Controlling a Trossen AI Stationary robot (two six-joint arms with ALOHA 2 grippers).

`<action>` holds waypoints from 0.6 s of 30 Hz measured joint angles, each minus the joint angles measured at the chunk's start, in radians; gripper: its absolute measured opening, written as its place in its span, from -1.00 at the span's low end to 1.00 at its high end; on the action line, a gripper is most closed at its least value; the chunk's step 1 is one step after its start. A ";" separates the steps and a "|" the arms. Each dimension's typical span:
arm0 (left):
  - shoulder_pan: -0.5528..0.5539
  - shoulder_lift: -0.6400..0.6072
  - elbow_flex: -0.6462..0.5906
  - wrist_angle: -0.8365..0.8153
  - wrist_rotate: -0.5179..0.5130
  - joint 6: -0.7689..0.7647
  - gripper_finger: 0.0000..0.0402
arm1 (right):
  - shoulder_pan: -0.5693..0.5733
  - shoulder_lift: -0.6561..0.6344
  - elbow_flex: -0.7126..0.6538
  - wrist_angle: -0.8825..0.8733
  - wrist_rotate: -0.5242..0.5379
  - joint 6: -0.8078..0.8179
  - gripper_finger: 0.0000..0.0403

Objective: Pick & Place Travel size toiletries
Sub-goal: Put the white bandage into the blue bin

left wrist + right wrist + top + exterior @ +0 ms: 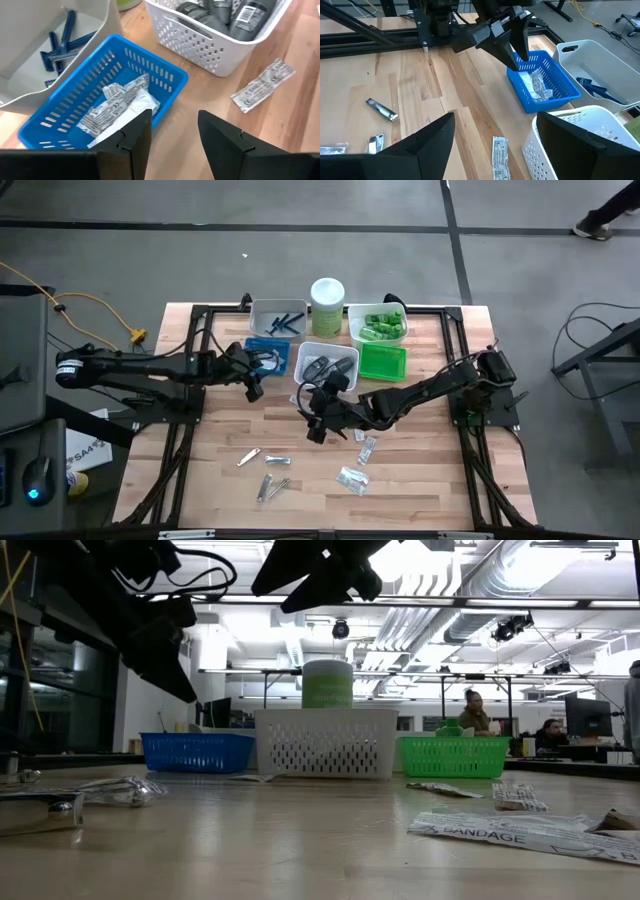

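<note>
My left gripper is open and empty, just above the near side of the blue tray, which holds white printed packets. My right gripper is open wide and empty above the table's middle, near the white basket of dark grey cases. One packet lies on the wood under the right gripper. More packets and silver clippers lie flat on the near half of the table. Blue razors lie in the grey tray.
A white tray of green tubes, a green tray and a tall pale-green canister stand in the far row. The left gripper shows in the right wrist view, over the blue tray. People sit in the room beyond the table.
</note>
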 joint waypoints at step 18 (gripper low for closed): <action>-0.096 0.000 0.000 -0.008 -0.030 -0.052 -0.21 | 0.023 0.000 0.000 -0.087 -0.034 0.106 0.36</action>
